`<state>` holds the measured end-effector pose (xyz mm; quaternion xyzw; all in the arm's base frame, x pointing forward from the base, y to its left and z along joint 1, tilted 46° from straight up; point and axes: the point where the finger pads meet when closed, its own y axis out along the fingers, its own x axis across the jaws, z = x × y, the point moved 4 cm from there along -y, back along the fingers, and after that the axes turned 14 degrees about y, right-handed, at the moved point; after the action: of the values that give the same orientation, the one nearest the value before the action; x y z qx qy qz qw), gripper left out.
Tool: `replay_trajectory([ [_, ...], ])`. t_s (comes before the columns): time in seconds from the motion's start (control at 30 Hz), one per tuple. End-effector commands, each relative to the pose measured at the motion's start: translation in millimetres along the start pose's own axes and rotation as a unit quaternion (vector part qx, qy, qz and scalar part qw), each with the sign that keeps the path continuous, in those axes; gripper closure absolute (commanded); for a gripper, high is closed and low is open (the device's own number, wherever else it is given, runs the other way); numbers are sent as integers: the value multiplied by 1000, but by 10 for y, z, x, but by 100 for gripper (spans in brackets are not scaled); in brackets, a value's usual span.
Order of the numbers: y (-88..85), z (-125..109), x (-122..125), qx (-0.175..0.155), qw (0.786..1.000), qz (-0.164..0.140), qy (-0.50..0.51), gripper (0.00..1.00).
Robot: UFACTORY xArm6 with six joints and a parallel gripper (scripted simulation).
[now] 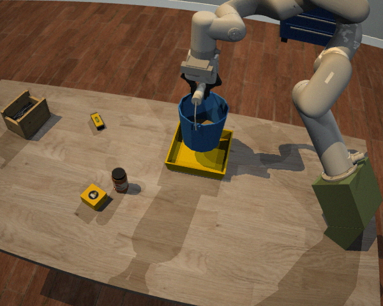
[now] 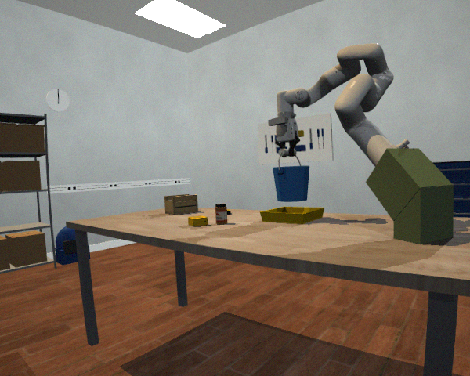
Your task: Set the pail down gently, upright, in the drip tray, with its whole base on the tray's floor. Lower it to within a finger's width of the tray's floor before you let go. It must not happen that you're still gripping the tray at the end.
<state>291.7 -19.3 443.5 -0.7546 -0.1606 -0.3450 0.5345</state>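
A blue pail [image 1: 203, 123] hangs upright by its thin wire handle from my gripper [image 1: 199, 94], which is shut on the handle's pale grip. In the side view the pail [image 2: 291, 182] hangs in the air above the yellow drip tray [image 2: 291, 214], with a clear gap between its base and the tray's rim. My gripper [image 2: 287, 153] stands straight over it. From above, the pail covers much of the tray [image 1: 198, 152] and casts a round shadow on the tray's floor. The tray rests flat on the wooden table.
A wooden crate [image 1: 25, 113] stands at the table's far left. A small yellow device [image 1: 97, 120], a dark-lidded jar [image 1: 119, 180] and a yellow box [image 1: 93, 196] lie left of the tray. My green base block [image 1: 348, 201] stands at the right edge.
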Motion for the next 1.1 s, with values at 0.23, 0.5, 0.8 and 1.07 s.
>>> replay_trajectory([
  [0.23, -11, -2, 10, 1, 1000, -2, 1, 100],
  [0.5, -5, -2, 10, 1, 1000, -2, 1, 100],
  [0.8, 21, -2, 10, 1, 1000, -2, 1, 100],
  [1.07, 52, -2, 10, 1, 1000, -2, 1, 100],
])
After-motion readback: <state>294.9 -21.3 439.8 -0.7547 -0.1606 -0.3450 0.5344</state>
